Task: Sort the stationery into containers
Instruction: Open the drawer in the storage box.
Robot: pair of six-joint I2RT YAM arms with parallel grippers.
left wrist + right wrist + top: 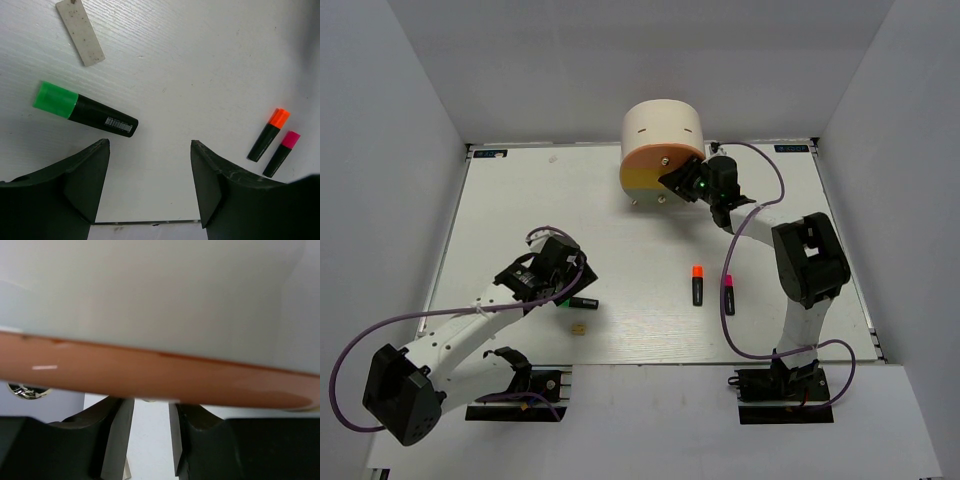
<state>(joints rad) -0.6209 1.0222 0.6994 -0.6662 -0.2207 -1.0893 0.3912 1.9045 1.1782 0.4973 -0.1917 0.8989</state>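
The green-capped highlighter point(85, 111) lies just ahead of my left gripper point(150, 147), which hangs open over bare table with nothing between its fingers. A white eraser point(80, 32) lies beyond it. The orange-capped highlighter point(268, 135) and the pink-capped one point(281, 153) lie side by side to the right. A tiny tan block point(579, 326) sits near the front edge. My right gripper point(151, 402) is pressed up under the peach-orange drawer front point(150, 372) of the cream unit point(660, 128). Its jaws stand a narrow gap apart around a sliver of a knob point(150, 400), and their tips are hidden.
A second shiny knob point(22, 390) shows to the left under the orange front. White walls close in the table point(520, 200) on three sides. My left arm's purple cable point(360, 345) loops off the table's left front corner.
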